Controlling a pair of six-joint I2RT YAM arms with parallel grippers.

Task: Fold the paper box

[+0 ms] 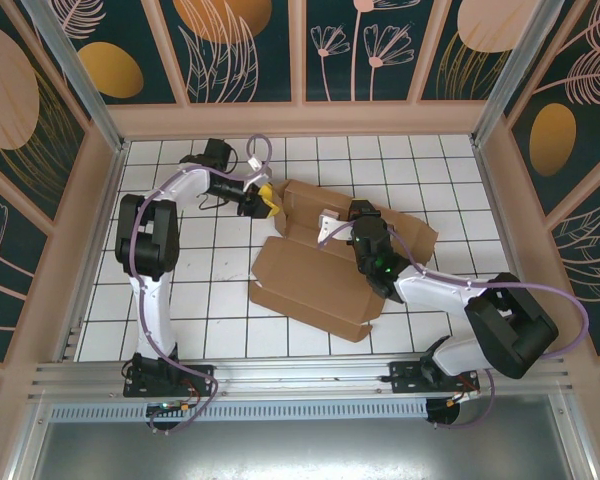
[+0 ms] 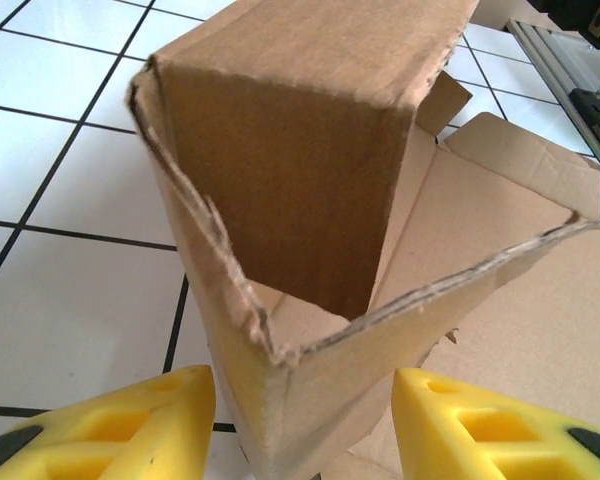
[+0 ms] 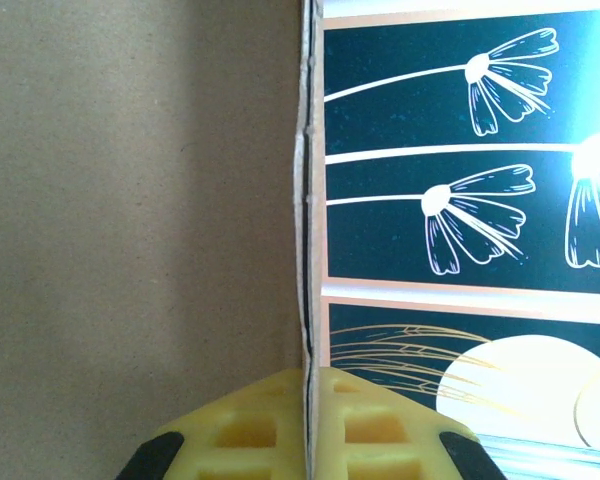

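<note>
The paper box [image 1: 320, 285] lies partly folded on the white tiles, brown and unprinted, with flaps raised at its far end. My left gripper [image 1: 268, 203] is at its far left corner. In the left wrist view a raised, folded corner of the box [image 2: 310, 150] stands between the yellow fingers [image 2: 130, 425], and the left gripper [image 2: 305, 425] is open around it. My right gripper [image 1: 352, 228] reaches over the middle of the box. It [image 3: 310, 405] is shut on the edge of an upright cardboard panel [image 3: 140, 200].
Patterned dark walls with wooden frames [image 1: 300, 60] enclose the tiled floor [image 1: 200, 300] on three sides. An aluminium rail [image 1: 300, 370] runs along the near edge by the arm bases. Bare tiles lie left of and behind the box.
</note>
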